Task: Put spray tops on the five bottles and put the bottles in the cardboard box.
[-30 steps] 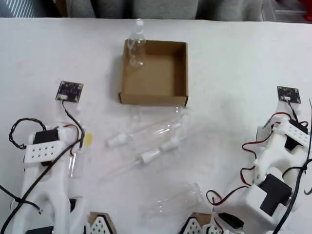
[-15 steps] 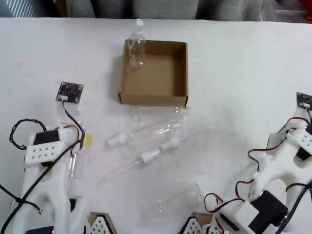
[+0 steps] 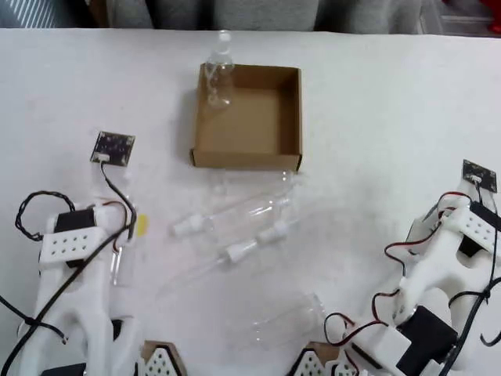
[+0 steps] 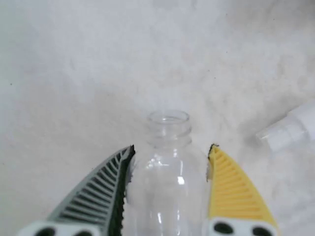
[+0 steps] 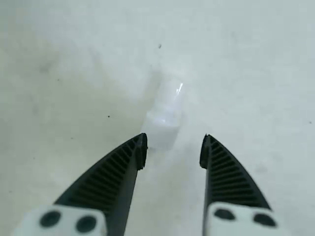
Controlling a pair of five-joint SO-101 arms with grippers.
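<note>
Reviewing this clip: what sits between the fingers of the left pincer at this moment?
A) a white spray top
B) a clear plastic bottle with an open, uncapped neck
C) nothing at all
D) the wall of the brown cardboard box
B: the left wrist view shows the left pincer closed on a clear plastic bottle, one finger against each side, and the bottle's round neck is bare and open.

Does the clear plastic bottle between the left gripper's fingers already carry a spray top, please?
No, the clear plastic bottle shows a bare, open neck with nothing fitted on it.
</note>
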